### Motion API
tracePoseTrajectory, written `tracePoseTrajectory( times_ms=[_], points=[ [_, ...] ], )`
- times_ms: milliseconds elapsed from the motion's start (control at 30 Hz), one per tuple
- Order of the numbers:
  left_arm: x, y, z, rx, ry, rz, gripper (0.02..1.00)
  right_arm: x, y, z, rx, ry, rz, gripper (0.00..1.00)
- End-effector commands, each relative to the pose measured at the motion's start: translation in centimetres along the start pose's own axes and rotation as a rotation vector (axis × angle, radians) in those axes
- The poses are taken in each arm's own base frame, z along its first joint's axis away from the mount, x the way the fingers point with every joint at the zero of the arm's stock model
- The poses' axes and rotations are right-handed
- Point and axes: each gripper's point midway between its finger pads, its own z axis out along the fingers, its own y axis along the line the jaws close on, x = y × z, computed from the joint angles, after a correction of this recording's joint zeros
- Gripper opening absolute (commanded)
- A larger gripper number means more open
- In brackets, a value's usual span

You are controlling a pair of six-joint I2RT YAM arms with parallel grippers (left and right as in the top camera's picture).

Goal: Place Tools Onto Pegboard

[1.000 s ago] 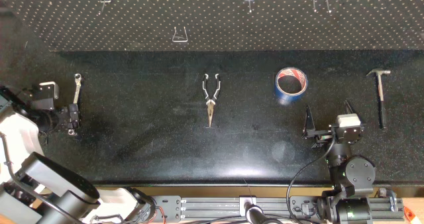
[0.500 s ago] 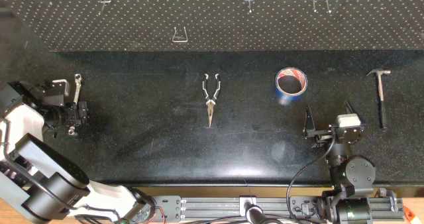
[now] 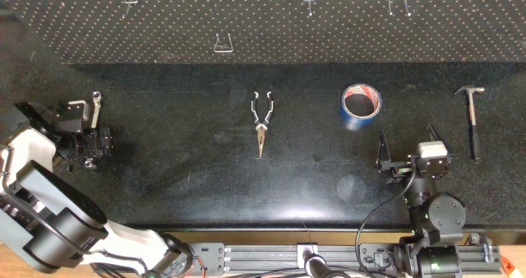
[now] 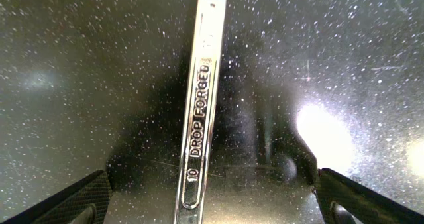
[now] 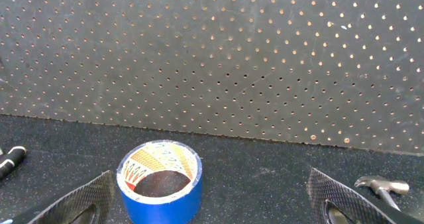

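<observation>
The left jaws stand wide apart, low over the bench (image 4: 371, 52), with the handle of the wrench (image 4: 199, 118) lying flat between them at the bench's far left. I judge they are placed this way to close on the handle. The left arm folds in from the left edge, its wrist tipped down. The right jaws, also wide, rest near the tape roll (image 5: 159, 181), facing the pegboard (image 5: 265, 65).

Left to right on your black table (image 3: 181, 171) lie a steel wrench (image 3: 96, 105), needle-nose pliers (image 3: 261, 120), a blue tape roll (image 3: 361, 105) and a hammer (image 3: 472, 122), with a perforated pegboard (image 3: 271, 31) seemingly upright behind.
</observation>
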Motion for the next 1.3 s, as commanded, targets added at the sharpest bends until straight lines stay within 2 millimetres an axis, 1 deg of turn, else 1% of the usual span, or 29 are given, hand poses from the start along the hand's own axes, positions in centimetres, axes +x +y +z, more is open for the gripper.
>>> tracePoseTrajectory(
  times_ms=[33,67,100,133,167,200,267,333,367,467,500,533,633,1033,1133,1300],
  points=[
    [0.16,0.22,0.70,0.016,0.010,0.001,0.998,0.08,0.02,-0.02,0.001,-0.001,-0.010,0.947],
    [0.14,0.23,0.70,0.015,0.010,0.002,0.945,0.08,0.02,-0.02,0.001,-0.001,-0.010,0.947],
    [0.13,0.23,0.70,0.015,0.009,0.002,0.805,0.08,0.02,-0.02,0.001,-0.001,-0.010,0.947],
    [0.16,0.22,0.70,0.016,0.010,0.002,0.623,0.08,0.02,-0.02,0.001,-0.001,-0.010,0.947],
    [0.16,0.21,0.70,0.016,0.011,0.001,0.533,0.08,0.02,-0.02,0.001,-0.001,-0.010,0.947],
    [0.17,0.20,0.70,0.016,0.011,0.001,0.507,0.08,0.02,-0.02,0.001,-0.001,-0.010,0.947],
    [0.18,0.20,0.70,0.017,0.011,0.001,0.400,0.08,0.02,-0.02,0.001,-0.001,-0.010,0.947],
    [0.17,0.19,0.70,0.017,0.011,0.000,0.343,0.08,0.02,-0.02,0.001,-0.001,-0.010,0.947],
    [0.17,0.19,0.70,0.017,0.011,0.000,0.290,0.08,0.02,-0.02,0.001,-0.001,-0.010,0.947],
    [0.16,0.21,0.70,0.016,0.011,-0.019,0.275,0.08,0.02,-0.02,0.001,-0.001,-0.010,0.950],
    [0.15,0.21,0.70,0.016,0.010,-0.029,0.257,0.08,0.02,-0.02,0.001,-0.001,-0.010,0.947],
    [0.15,0.21,0.70,0.016,0.010,-0.037,0.218,0.08,0.02,-0.02,0.001,-0.001,-0.010,0.947],
    [0.17,0.19,0.70,0.017,0.012,-0.075,0.167,0.08,0.02,-0.02,0.001,-0.001,-0.010,0.947],
    [0.24,0.15,0.70,0.018,0.015,-0.090,0.159,0.08,0.02,-0.02,0.001,-0.001,-0.010,0.947],
    [0.25,0.15,0.70,0.018,0.015,-0.090,0.112,0.08,0.02,-0.02,0.001,-0.001,-0.010,0.947],
    [0.42,0.01,0.69,0.023,0.022,-0.092,0.106,0.08,0.02,-0.02,0.001,-0.001,-0.010,0.947]
  ],
)
